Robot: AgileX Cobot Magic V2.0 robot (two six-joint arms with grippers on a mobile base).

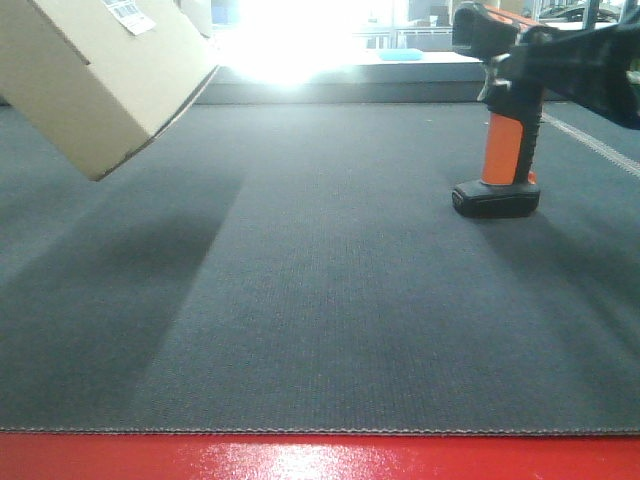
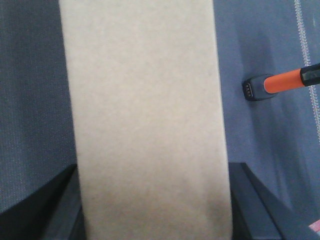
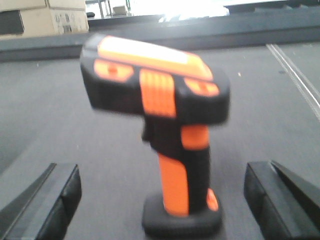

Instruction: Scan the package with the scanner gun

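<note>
The package (image 1: 95, 85), a plain tan cardboard box with a white label (image 1: 130, 14) on its top face, hangs tilted above the mat at upper left. It fills the left wrist view, where my left gripper (image 2: 152, 215) is shut on the package (image 2: 145, 115), one dark finger on each side. At right, the scanner gun (image 1: 505, 150) stands upright on its black base, orange handle under a black head. My right gripper (image 3: 160, 205) is open around the scanner gun (image 3: 170, 125); its fingers (image 3: 47, 207) stand well clear on both sides.
A dark woven mat (image 1: 320, 300) covers the table, with a red edge (image 1: 320, 458) at the front and a raised ledge (image 1: 350, 88) at the back. A white stripe (image 1: 590, 140) runs along the right. Cardboard boxes with a dark panel (image 3: 35, 17) stand far back left.
</note>
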